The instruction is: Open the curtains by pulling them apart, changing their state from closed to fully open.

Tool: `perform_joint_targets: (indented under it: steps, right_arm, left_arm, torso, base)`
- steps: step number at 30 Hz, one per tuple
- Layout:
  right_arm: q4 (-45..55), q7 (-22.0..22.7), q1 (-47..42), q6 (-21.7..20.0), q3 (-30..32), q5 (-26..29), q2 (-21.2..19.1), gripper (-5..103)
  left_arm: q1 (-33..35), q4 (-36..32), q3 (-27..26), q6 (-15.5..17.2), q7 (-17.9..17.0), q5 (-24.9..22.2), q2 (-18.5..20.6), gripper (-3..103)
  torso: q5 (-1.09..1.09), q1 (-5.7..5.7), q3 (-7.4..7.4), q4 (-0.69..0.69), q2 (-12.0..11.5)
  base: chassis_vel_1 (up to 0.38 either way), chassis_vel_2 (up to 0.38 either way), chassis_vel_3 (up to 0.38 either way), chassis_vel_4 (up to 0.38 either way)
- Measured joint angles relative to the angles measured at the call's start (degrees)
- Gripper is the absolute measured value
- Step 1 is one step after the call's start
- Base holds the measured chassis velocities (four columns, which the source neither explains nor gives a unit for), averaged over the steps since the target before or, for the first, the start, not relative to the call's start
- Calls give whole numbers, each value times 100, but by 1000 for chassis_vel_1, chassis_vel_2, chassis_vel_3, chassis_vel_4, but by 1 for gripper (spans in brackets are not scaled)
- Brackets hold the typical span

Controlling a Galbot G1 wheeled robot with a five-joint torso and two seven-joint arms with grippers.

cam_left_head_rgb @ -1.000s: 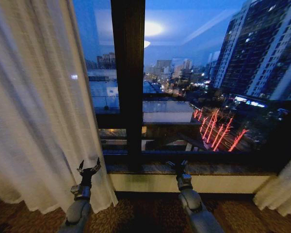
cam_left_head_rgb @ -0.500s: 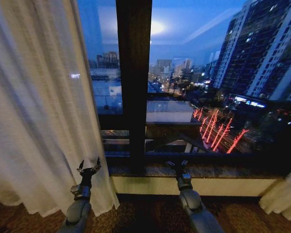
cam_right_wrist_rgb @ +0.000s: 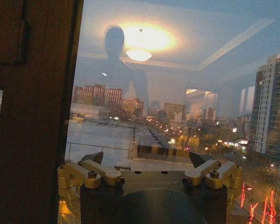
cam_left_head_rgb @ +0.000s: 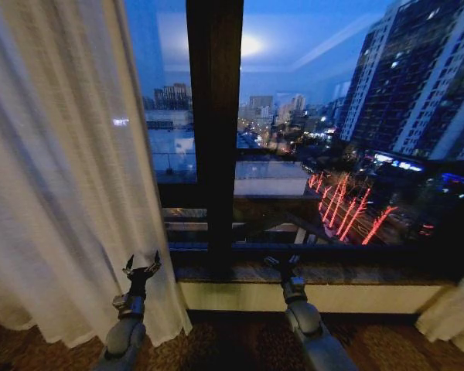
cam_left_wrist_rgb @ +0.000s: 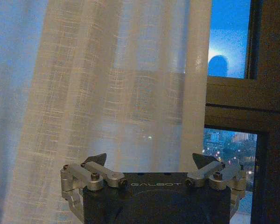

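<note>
- At the window, you have both curtains drawn well apart: one panel hangs bunched on the left, the other shows as a fold at the lower right, with bare glass between.
- Over the last second the near part of the head view slid sideways: the dark window post sits further right and less of the right panel shows. That is your body shifting left, not the fabric moving.
- Your left pincer hangs spread and empty, just in front of the left panel's edge.
- Your right pincer is spread too, near the sill, gripping nothing.
- Judged from this, the opening looks all but finished.
</note>
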Motion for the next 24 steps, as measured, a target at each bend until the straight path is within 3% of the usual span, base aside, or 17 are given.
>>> perform_joint_targets:
  steps: [24]
  right_arm:
    - [0,0,0,0,0,0,0,100]
  left_arm:
    - [0,0,0,0,0,0,0,100]
  torso:
    - [1,-1,0,0,0]
  base:
    - [0,0,0,0]
